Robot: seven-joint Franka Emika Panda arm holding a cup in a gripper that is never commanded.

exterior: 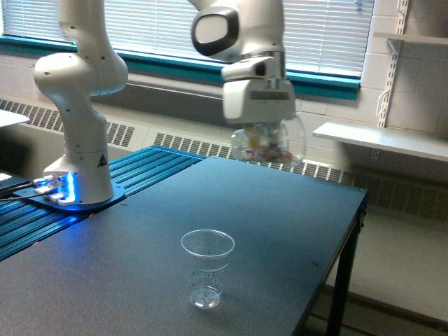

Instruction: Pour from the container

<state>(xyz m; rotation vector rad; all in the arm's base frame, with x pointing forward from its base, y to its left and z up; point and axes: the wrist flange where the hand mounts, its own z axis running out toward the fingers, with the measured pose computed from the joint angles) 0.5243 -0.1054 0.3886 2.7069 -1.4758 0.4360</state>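
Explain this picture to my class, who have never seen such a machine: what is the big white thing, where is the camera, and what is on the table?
The big white thing is a robot arm, bolted to a blue-lit base at the exterior view's left. The one camera stands off the arm, looking across a dark grey table. At the arm's end, a gripper holds a wide, squat clear plastic cup in the air; small pale and reddish pieces lie inside it. On the table stands a narrower, tapered clear plastic cup, upright and seemingly empty. The held cup hangs above and beyond it, not over it.
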